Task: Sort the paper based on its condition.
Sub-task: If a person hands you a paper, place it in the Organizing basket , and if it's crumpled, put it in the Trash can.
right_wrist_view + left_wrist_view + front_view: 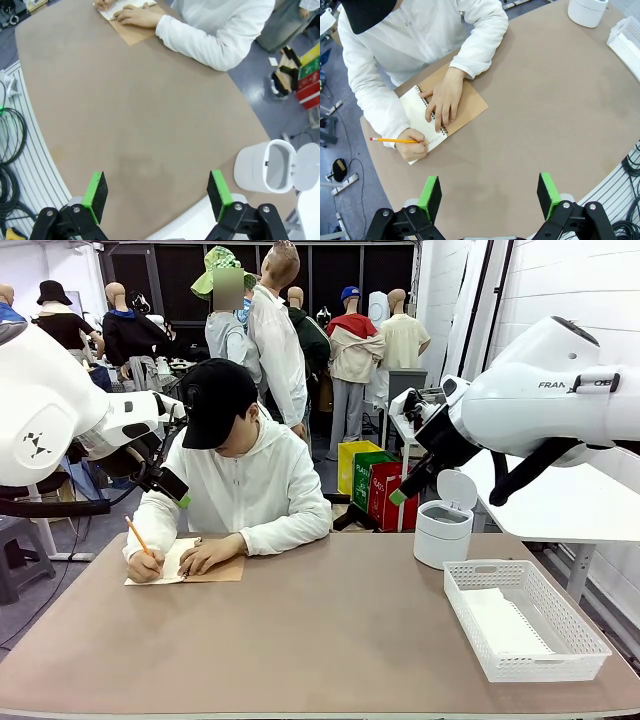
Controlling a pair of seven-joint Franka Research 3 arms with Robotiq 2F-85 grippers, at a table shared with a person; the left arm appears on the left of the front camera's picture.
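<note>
Two hands hang released over the tabletop (330,640), the left hand (490,195) and right hand (157,195) both spread wide. What looks like paper (497,613) lies in the basket (548,662) at 4 o'clock. It is probably light, limp and easily creased, so best pinched at a free edge.

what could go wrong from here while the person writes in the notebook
1. The person's hand presses on the notebook; the open left gripper reaching in now might strike it.
2. The page looks bound by the spiral, so a pull might drag the whole notebook.
</note>
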